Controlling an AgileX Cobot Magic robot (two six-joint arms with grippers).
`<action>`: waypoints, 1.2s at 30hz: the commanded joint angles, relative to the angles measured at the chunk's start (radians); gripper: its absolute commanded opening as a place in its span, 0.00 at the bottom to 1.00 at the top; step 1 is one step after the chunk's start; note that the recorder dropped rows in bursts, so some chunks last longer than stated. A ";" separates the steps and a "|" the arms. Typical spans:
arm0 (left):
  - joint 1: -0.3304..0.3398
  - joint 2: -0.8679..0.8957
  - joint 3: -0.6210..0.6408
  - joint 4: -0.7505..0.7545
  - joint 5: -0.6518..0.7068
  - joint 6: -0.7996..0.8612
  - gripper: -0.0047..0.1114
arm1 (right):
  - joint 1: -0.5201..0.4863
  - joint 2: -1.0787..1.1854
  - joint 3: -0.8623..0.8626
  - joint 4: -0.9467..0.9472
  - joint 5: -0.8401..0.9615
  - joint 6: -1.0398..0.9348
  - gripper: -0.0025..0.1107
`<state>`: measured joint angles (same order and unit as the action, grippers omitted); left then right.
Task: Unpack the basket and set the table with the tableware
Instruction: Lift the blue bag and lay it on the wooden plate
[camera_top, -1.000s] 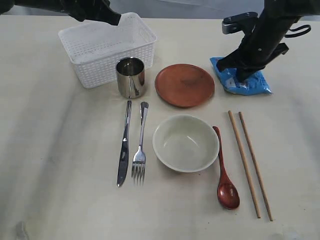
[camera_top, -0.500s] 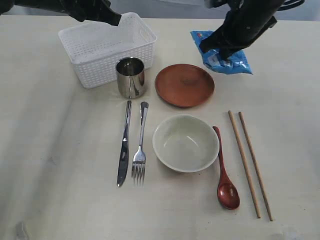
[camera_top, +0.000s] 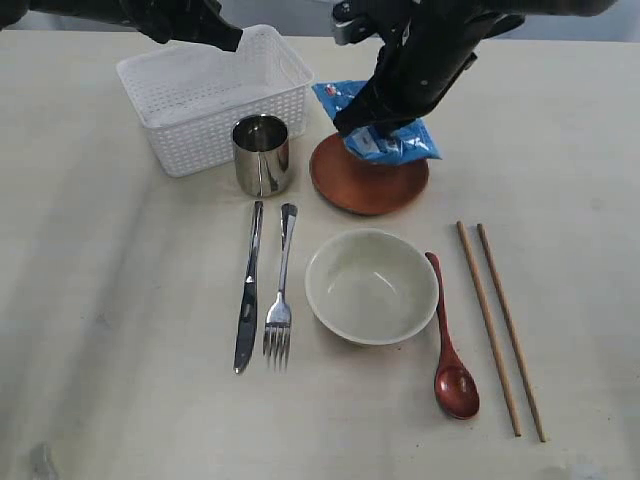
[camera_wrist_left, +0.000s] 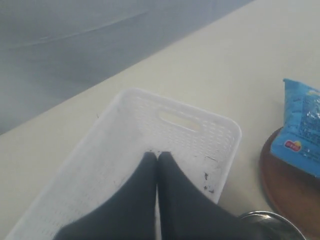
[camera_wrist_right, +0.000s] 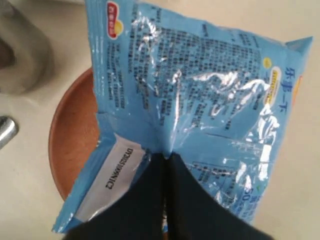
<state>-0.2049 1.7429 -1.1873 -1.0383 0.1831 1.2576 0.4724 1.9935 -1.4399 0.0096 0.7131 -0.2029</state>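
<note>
Under both arms the pale surface (camera_top: 100, 350) carries the whole setting. Directly below the left hand (camera_wrist_left: 157, 155), its fingers pressed together on nothing, sits the white basket (camera_top: 200, 140), which looks empty. Straight beneath the right hand (camera_top: 372, 122) lies the reddish plate (camera_top: 370, 190). That hand is clamped on the blue snack packet (camera_top: 400, 140), which hangs over the plate with its length spreading out on both sides of the grip; whether it touches I cannot tell. Well below that hand's reach lie the bowl (camera_top: 372, 290), cup (camera_top: 262, 165), spoon (camera_top: 450, 350), knife (camera_top: 247, 300), fork (camera_top: 280, 300) and chopsticks (camera_top: 489, 330). I judge that a straight descent lands the packet on the plate, while the basket lies nearer the left hand
</note>
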 joint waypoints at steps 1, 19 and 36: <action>-0.005 -0.007 0.008 -0.009 -0.007 0.002 0.04 | -0.002 0.029 0.002 0.001 0.037 -0.005 0.02; -0.005 -0.007 0.008 -0.009 -0.022 0.002 0.04 | -0.024 -0.037 0.000 0.064 -0.012 -0.118 0.48; -0.005 -0.007 0.008 -0.009 -0.026 0.002 0.04 | -0.061 0.118 0.000 0.111 -0.144 -0.081 0.03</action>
<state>-0.2049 1.7429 -1.1873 -1.0383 0.1671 1.2598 0.4136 2.0947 -1.4399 0.1076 0.5707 -0.2874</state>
